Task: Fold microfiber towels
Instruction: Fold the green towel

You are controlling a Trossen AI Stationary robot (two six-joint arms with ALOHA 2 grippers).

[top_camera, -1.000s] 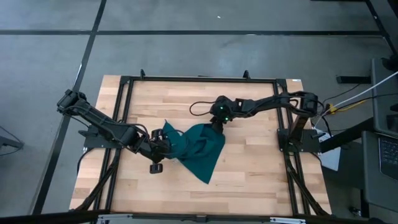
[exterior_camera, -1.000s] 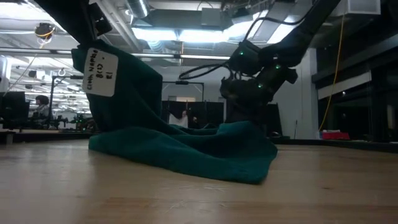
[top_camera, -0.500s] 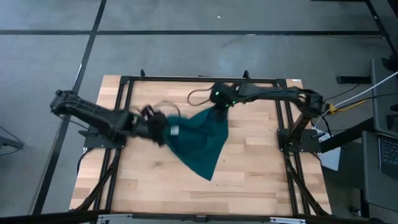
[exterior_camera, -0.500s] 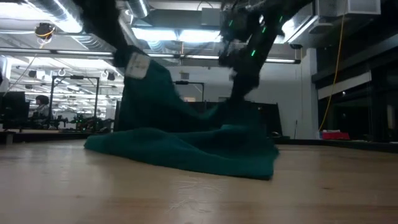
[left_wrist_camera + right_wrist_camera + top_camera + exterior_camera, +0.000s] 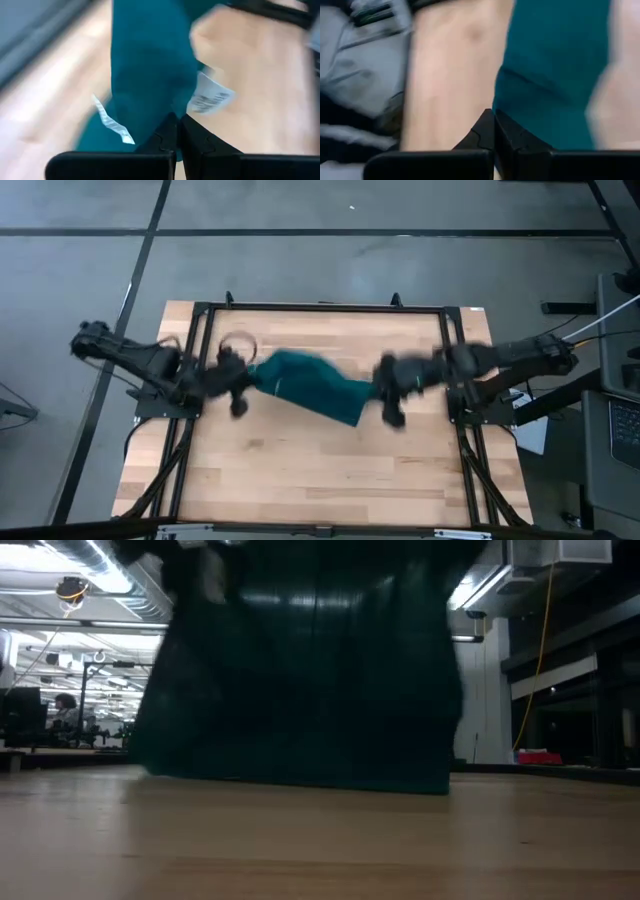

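The teal microfiber towel (image 5: 310, 385) is stretched between my two grippers over the middle of the wooden table (image 5: 300, 470). In the low view the towel (image 5: 300, 670) hangs like a curtain, its lower edge down at the table top. My left gripper (image 5: 243, 378) is shut on its left end, and my right gripper (image 5: 385, 392) is shut on its right end. A white label (image 5: 210, 97) hangs beside the left fingers, and a second white tag (image 5: 112, 122) shows on the other side of the cloth. My left gripper pinches the towel's upper edge (image 5: 167, 107) between its two shut fingers, close to the white label. The cloth runs away from the fingertips toward the other arm. One layer or several, I cannot tell. My right gripper pinches the towel's edge (image 5: 507, 112) at its right end between its two shut fingers. The cloth spreads away from the fingertips toward the left arm and hangs below the hold. Whether the lower edge rests on the table, I cannot tell.
A black metal frame (image 5: 320, 308) runs round the table top, with rails along the left (image 5: 190, 410) and right (image 5: 455, 410) sides. Bare wood lies toward the near edge (image 5: 320, 490). Grey floor surrounds the table.
My right gripper has shut on the towel's right part and gone up and toward the table's right edge. My left gripper has risen and moved toward the far edge. The towel has come up from a heap and spread out between the two.
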